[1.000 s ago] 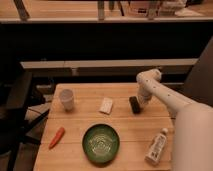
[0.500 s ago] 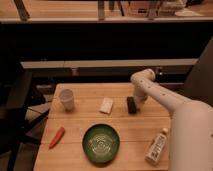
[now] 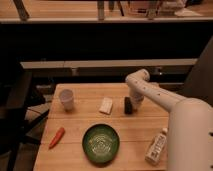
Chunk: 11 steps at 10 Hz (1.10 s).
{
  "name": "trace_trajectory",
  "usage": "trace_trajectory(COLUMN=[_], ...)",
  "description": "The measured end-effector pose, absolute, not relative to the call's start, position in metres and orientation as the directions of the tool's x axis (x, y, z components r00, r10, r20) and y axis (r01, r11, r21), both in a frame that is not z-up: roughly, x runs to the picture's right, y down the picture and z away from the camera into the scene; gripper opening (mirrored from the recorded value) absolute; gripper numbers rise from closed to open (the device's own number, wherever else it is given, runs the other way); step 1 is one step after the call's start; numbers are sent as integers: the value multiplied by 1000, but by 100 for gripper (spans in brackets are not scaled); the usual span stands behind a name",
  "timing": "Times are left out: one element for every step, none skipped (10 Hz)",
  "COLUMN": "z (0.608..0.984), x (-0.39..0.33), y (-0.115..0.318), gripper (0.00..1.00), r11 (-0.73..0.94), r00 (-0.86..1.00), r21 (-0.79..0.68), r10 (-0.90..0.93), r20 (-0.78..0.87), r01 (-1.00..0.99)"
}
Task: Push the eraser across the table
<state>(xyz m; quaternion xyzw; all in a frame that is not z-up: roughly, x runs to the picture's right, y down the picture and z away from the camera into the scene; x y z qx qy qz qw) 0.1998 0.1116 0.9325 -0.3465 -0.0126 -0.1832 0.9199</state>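
Note:
The eraser (image 3: 128,105) is a small black oblong block lying on the light wooden table (image 3: 85,119), just right of the middle. My gripper (image 3: 134,101) is at the end of the white arm that reaches in from the right, low over the table and right against the eraser's right side. The small white block (image 3: 106,105) lies a short way to the eraser's left.
A white cup (image 3: 67,99) stands at the back left. A green plate (image 3: 100,143) sits front centre. An orange carrot (image 3: 56,137) lies at the front left. A white bottle (image 3: 156,146) lies at the front right. A dark chair stands left of the table.
The arm and gripper have shifted left, and the eraser has slid left with them, closer to the white block.

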Motion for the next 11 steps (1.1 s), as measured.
trace_trajectory(z=[932,931,931,931,930,930,929,929,929,928,928], x=[198,197,192,186,176,169,166,163,160,156,150], y=[112,113,113,114,115,115,115,116,116,116,116], gripper=[5,5,5,5,5,5,5,5,5,5,5], r11=[689,685,675,667,655,647,638,629,621,616,607], r00=[929,925,916,908,899,892,882,873,865,859,850], r21=[-632,-632,-631,-631,-631,-630,-628,-625,-624,-621,-619], r10=[-338,-346,-368,-384,-400,-415,-432,-447,-460,-469,-482], r20=[153,154,161,167,175,181,187,194,200,205,211], r01=[354,362,382,398,415,429,446,462,475,485,498])
